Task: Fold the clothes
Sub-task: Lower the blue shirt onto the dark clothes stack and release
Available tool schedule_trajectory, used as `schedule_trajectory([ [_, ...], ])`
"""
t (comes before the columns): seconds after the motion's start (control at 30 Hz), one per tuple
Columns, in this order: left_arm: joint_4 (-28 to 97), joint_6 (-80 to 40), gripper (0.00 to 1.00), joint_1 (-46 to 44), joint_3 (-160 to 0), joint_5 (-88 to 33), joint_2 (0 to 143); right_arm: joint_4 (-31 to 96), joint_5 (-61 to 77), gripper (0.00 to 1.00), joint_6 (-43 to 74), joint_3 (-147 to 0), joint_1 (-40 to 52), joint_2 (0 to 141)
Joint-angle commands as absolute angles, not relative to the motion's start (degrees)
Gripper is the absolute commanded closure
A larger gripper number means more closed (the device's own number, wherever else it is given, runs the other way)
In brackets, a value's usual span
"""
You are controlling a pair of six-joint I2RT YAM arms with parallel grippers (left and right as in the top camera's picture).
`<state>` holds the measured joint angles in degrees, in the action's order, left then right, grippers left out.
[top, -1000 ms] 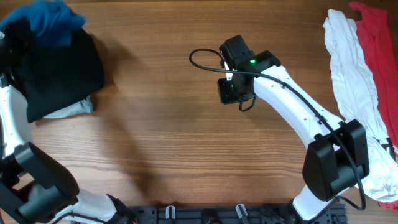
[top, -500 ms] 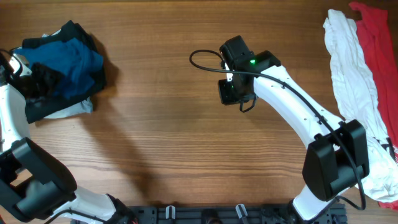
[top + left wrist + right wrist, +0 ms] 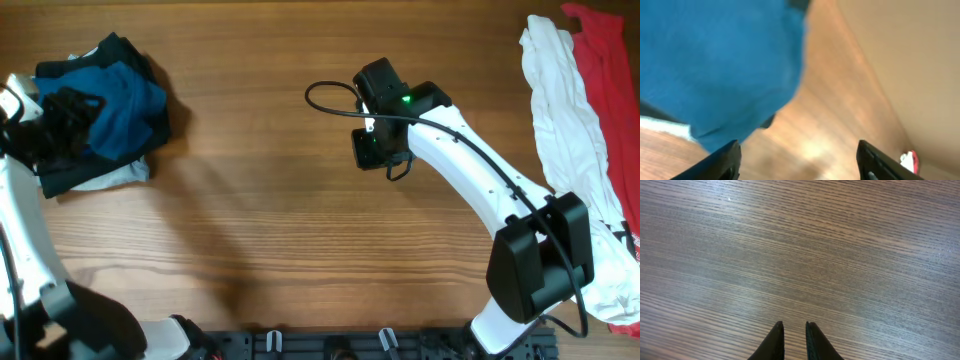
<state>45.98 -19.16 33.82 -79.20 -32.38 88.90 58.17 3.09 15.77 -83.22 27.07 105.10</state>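
The clothes lie in two groups. At the far left a blue shirt (image 3: 125, 105) sits crumpled on a black garment (image 3: 70, 178), with a pale one (image 3: 125, 173) sticking out underneath. My left gripper (image 3: 75, 108) hovers at the shirt's left edge. In the left wrist view it (image 3: 797, 157) is open and holds nothing, with the blue shirt (image 3: 715, 65) filling the upper left. A white garment (image 3: 560, 120) and a red one (image 3: 605, 70) lie at the far right. My right gripper (image 3: 378, 148) hangs over bare wood at table centre, fingers (image 3: 775, 340) together and holding nothing.
The wooden table (image 3: 280, 230) stretches between the two cloth groups. The right arm runs diagonally from its base (image 3: 535, 265) at the lower right. A black cable (image 3: 325, 90) loops beside the right wrist.
My left gripper has opened and let go of the blue shirt, which has dropped onto the black garment. The left arm has drawn back. The right arm has not moved.
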Motion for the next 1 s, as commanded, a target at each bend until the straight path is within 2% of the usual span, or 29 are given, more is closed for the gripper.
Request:
schedule_trajectory([
  [0.0, 41.17, -19.62, 0.26, 34.00, -80.27, -35.31, 87.00, 58.43, 1.89, 0.85, 14.98, -83.18, 27.24, 105.03],
  [0.13, 36.14, -19.92, 0.27, 33.98, -80.27, -36.01, 89.34, 58.72, 1.89, 0.85, 15.03, -83.18, 27.24, 105.03],
  [0.3, 28.82, -19.97, 0.27, 33.98, -80.27, -42.52, 95.79, 58.94, 1.89, 0.85, 15.00, -83.18, 27.24, 105.03],
  [0.73, 22.04, -19.97, 0.24, 34.00, -80.27, -47.64, 122.50, 59.66, 1.06, 0.85, 15.03, -83.18, 27.24, 105.03],
  [0.83, 20.01, -18.20, 0.08, 33.98, -80.27, -49.95, 121.99, 59.83, 1.04, 0.84, 15.03, -83.18, 27.24, 105.03],
  [0.97, 17.23, -17.17, 0.00, 34.04, -80.27, -49.91, 116.49, 60.27, 1.04, 0.84, 15.03, -83.18, 27.24, 105.03],
])
